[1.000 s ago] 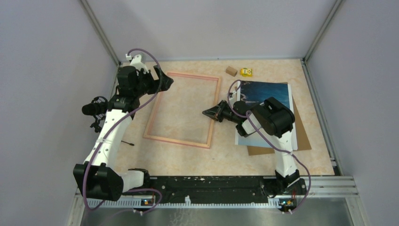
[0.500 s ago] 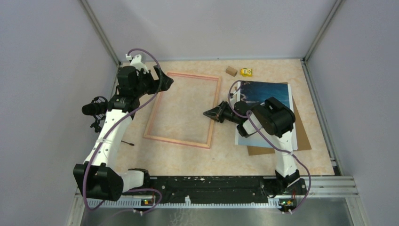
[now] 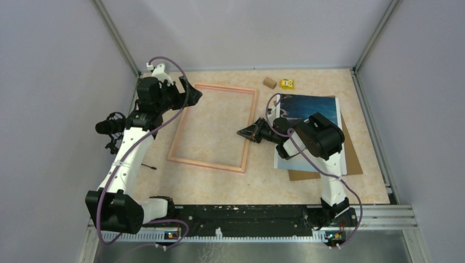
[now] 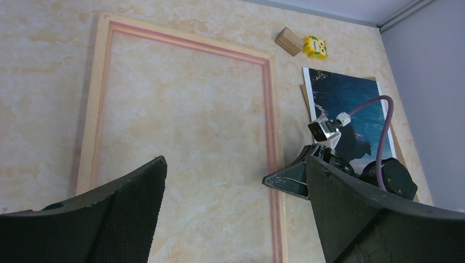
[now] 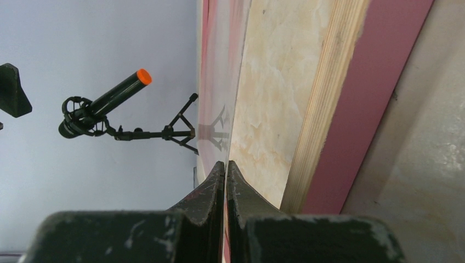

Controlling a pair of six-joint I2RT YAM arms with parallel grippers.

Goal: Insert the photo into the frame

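Marbled beige tabletop [image 3: 263, 181] is the work surface. The thin pinkish light-wood rectangular frame [image 3: 226, 87] lies flat, centre-left. The blue sky-and-mountain photo print [image 3: 307, 107] lies apart to its right, on a plain brown backing board [image 3: 353, 159]. My right gripper [image 3: 241, 132] has its jaws pressed together, holding the edge of a thin clear sheet, tip at the frame's right rail. My left gripper [image 3: 187, 90] has its jaws spread wide, holding nothing, over the frame's far-left corner. Recommendation: nudge the rail low and square, so the frame does not skew.
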